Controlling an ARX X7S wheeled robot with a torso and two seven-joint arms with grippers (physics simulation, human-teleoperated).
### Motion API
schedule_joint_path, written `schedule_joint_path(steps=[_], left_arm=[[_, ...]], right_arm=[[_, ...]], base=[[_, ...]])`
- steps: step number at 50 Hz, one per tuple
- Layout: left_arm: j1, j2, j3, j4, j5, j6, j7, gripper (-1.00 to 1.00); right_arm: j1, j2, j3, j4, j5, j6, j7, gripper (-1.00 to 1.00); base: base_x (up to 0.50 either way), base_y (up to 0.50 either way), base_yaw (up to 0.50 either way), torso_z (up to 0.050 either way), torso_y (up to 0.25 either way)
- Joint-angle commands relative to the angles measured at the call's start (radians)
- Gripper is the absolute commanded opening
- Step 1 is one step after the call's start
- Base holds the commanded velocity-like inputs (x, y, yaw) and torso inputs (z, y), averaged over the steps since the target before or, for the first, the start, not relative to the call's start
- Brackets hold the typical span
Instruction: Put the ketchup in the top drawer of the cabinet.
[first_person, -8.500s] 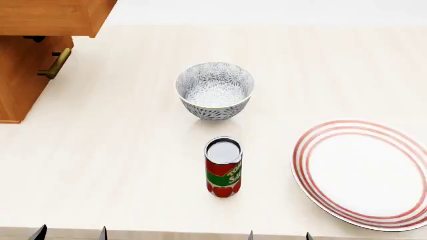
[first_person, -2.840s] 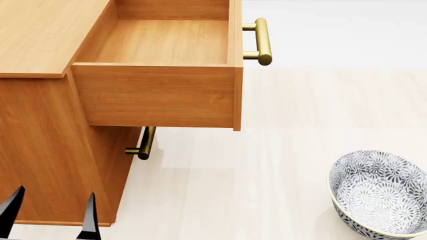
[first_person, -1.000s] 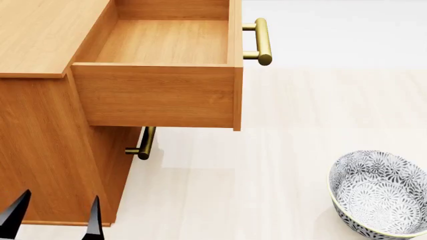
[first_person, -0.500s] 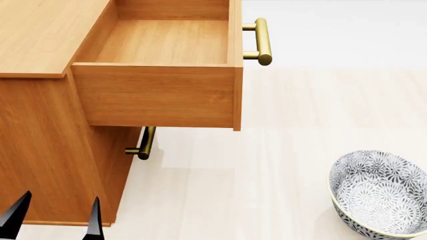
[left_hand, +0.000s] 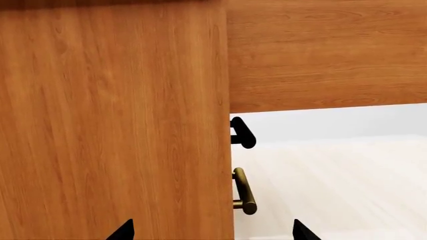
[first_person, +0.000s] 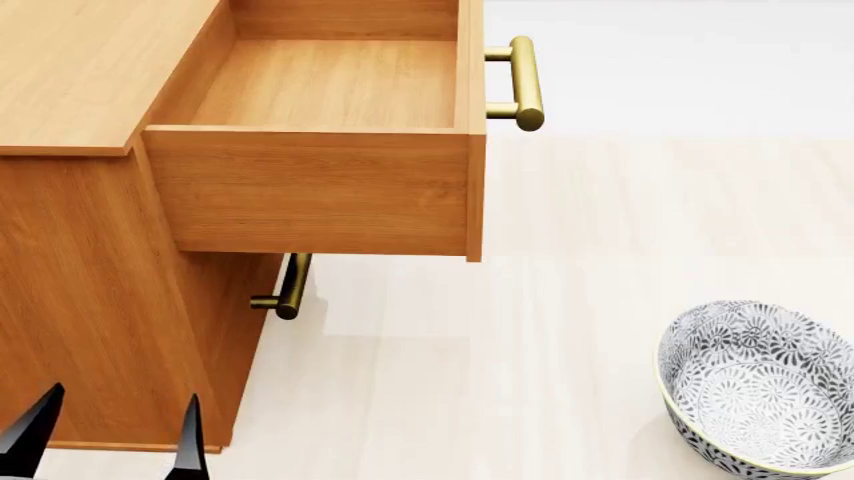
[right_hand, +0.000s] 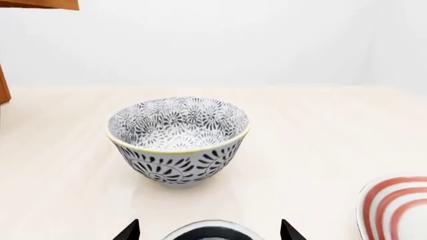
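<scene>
Honey-brown wood filled most of the head view: the cabinet (first_person: 94, 300) stood w/ the top drawer (first_person: 327, 150) pulled fully out, its box bare inside, brass handle (first_person: 523, 83) on the front. Lower drawer shut, its handle (first_person: 287, 287) showing just under the open box. Left gripper (first_person: 110, 440) sat low, right in front of the cabinet's side panel, fingers spread apart, nothing between them; in the left wrist view the panel (left_hand: 113, 125) loomed directly ahead of the jaws, the drawer's underside (left_hand: 327, 55) beyond and above, lower handle (left_hand: 244, 192) farther off, in view between the fingertips. Right gripper (right_hand: 210, 231) also spread open, approx. straddling the ketchup (right_hand: 212, 232): only the can's silver top showed, between the two tips, contact can't be told. Past the jaws stood the grey patterned bowl (right_hand: 178, 140) on the pale table (right_hand: 320, 150), apart from the can; a red-striped plate (right_hand: 393, 210) lay off to one side.
</scene>
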Motion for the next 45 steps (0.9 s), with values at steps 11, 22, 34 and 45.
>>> schedule_joint_path(steps=[11,22,34,45], left_arm=[[-0.002,-0.004,0.007,-0.004,-0.005,0.004,-0.007,1.00],[-0.004,-0.007,0.012,-0.005,-0.007,0.001,-0.011,1.00],[-0.009,-0.009,0.017,-0.008,-0.011,-0.001,-0.012,1.00],[-0.005,-0.015,0.015,-0.003,-0.019,0.002,-0.014,1.00]], right_arm=[[0.072,-0.024,-0.055,0.226,-0.073,-0.074,-0.034,1.00],[0.064,-0.032,-0.058,0.226,-0.072,-0.091,-0.041,-1.00],[-0.007,-0.020,0.027,0.058,-0.011,-0.080,0.010,-1.00],[-0.251,-0.050,0.218,-0.294,0.144,-0.106,0.038,-1.00]], base=[[0.00,0.00,0.00,0.000,0.000],[0.00,0.00,0.00,0.000,0.000],[0.00,0.00,0.00,0.000,0.000],[0.00,0.00,0.00,0.000,0.000]])
